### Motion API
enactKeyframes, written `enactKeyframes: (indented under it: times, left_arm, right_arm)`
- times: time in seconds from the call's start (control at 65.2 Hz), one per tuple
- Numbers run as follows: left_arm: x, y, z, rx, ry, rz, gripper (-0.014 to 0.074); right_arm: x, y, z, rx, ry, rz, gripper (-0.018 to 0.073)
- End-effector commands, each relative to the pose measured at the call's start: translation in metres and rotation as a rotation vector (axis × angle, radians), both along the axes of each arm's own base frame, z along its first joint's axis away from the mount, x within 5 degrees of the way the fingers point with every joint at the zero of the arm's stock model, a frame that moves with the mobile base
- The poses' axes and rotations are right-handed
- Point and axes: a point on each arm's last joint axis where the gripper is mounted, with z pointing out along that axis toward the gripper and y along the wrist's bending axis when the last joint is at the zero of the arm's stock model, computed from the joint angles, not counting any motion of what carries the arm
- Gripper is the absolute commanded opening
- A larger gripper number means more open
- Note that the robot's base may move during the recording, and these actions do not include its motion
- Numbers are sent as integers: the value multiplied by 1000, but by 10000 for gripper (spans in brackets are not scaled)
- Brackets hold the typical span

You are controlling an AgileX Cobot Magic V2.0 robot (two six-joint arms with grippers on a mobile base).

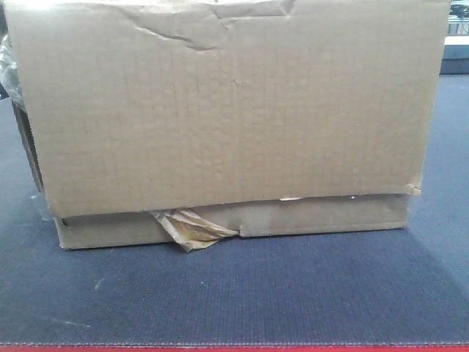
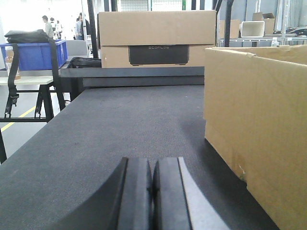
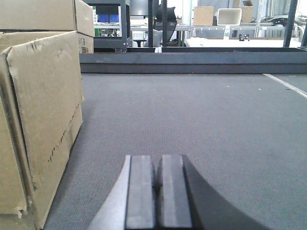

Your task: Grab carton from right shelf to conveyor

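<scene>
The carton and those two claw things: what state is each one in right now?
carton: resting on the dark belt surface, dented on top, tape peeling at its lower edge, not gripped.
left gripper: shut, empty, beside the carton.
right gripper: shut, empty, beside the carton.

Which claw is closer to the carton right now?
Cannot tell; they look roughly even. The left claw sits shut on the belt with the carton just to its right. The right claw sits shut with the carton just to its left.
</scene>
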Motion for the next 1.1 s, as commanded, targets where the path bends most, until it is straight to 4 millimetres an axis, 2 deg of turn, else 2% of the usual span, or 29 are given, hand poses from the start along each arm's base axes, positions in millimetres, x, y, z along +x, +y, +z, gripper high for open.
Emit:
enactKeyframes:
  times: [0.0, 1.089]
  left_arm:
    - [-1, 0, 3, -2, -24, 1, 3]
    - [-1, 0, 3, -2, -24, 1, 3]
  right_arm:
    - [0, -1, 3, -11, -36, -8, -67]
    - [0, -1, 3, -11, -36, -8, -67]
